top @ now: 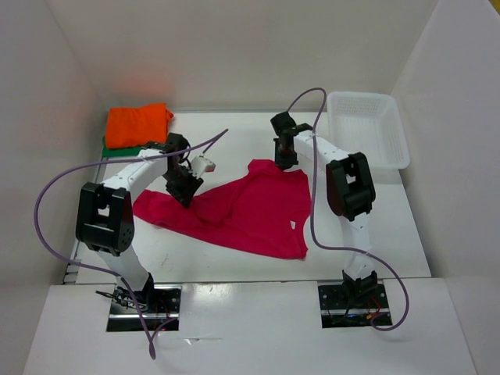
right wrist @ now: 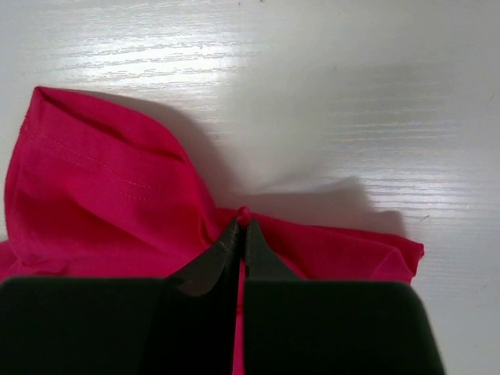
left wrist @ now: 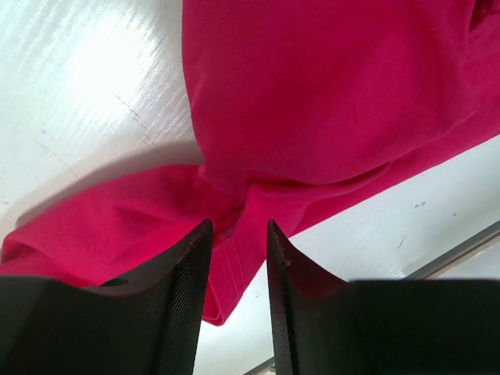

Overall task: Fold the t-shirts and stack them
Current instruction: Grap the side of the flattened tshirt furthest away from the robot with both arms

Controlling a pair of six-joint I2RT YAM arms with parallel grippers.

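The magenta-red t-shirt [top: 238, 209] lies spread and rumpled across the middle of the table. My left gripper [top: 186, 194] is at its left part. In the left wrist view the jaws [left wrist: 239, 224] stand apart, with a bunched, stitched hem of the magenta cloth [left wrist: 312, 101] hanging between them, not pinched. My right gripper [top: 286, 162] is at the shirt's far edge. In the right wrist view it [right wrist: 241, 224] is shut on a small pinch of the magenta cloth [right wrist: 101, 195]. The orange t-shirt [top: 137, 123] lies folded at the back left on the green t-shirt [top: 110, 148], of which only an edge shows.
A white mesh basket [top: 367, 129] stands at the back right, close to the right arm's elbow. White walls enclose the table on the left, back and right. Purple cables loop from both arms over the table.
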